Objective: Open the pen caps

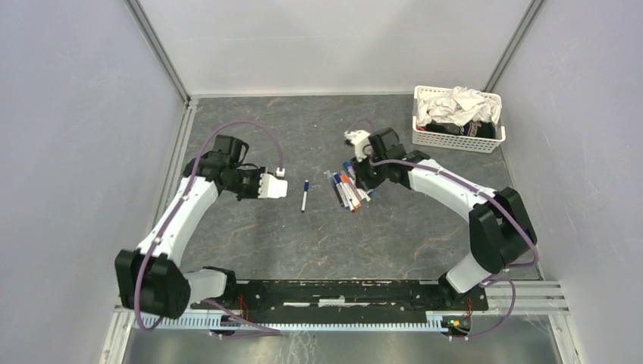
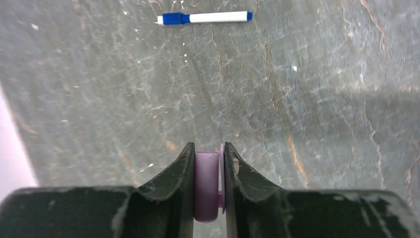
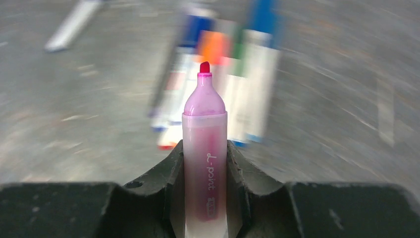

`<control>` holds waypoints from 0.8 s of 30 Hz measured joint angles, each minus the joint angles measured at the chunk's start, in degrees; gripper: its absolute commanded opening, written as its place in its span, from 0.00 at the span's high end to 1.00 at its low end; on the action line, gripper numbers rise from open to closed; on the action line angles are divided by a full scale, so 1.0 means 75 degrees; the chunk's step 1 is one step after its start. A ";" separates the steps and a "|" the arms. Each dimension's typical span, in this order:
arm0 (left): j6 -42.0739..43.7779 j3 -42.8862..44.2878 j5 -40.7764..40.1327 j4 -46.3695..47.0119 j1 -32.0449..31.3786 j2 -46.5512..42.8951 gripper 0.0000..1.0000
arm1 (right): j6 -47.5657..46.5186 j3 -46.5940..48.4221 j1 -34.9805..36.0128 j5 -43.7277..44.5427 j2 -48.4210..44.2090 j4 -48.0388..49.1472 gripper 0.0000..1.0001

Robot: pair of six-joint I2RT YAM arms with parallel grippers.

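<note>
Left wrist view: lilac cap [image 2: 206, 186] pinched upright between the fingers of the left gripper [image 2: 207, 148], jaws closed on its sides, above bare table [image 2: 322, 124]. Judged: held out to the left to keep it well apart from its barrel.

Right wrist view: lilac marker [image 3: 204, 104] clamped by the barrel in the right gripper [image 3: 204, 148], jaws closed on it, red tip bare and pointing away from the wrist. Judged: gripped low on the barrel to leave the cap end free. Counted as opened, this one pen only.

Beyond the tip: bunch of pens [image 3: 252, 84], badly smeared, colours readable but not whether capped.

Top view, for layout only: left gripper [image 1: 271, 184] at left of centre, right gripper [image 1: 362, 163] at right of centre, well apart. Between them, flat on the table, a single pen [image 1: 305, 195]. Just near of the right gripper, the bunch of pens [image 1: 347, 191], coloured ends in blue, red and orange. At far right, a white basket [image 1: 457, 144] of cloth [image 1: 455, 102], well clear of the work.

Not resolved from above: what either gripper holds. Supplied only by the wrist views. Conversely, no sight of the other arm from either wrist.

Single pen [image 2: 203, 18] also visible at the far edge of the left wrist view, blue cap apparently on. Judged: most of the task not yet done.
</note>
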 measured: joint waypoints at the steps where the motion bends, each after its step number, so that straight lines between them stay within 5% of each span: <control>1: -0.0402 0.0000 -0.0058 0.0198 -0.0076 0.0239 0.98 | 0.0111 -0.0082 -0.0213 0.0618 -0.0041 0.0096 1.00; 7: -0.2343 -0.0009 -0.0335 0.1393 -0.0189 0.1647 0.96 | 0.0641 -0.1268 -0.1037 0.3590 -0.0417 0.0772 1.00; 14: -0.3605 -0.0023 -0.0717 0.2553 -0.0189 0.2946 0.90 | 0.1008 -0.1731 -0.1606 0.4485 -0.0149 0.1326 1.00; 24: -0.3856 -0.0370 -0.1250 0.3768 -0.0321 0.3590 0.74 | 0.1081 -0.1871 -0.1999 0.4371 0.0574 0.2084 0.66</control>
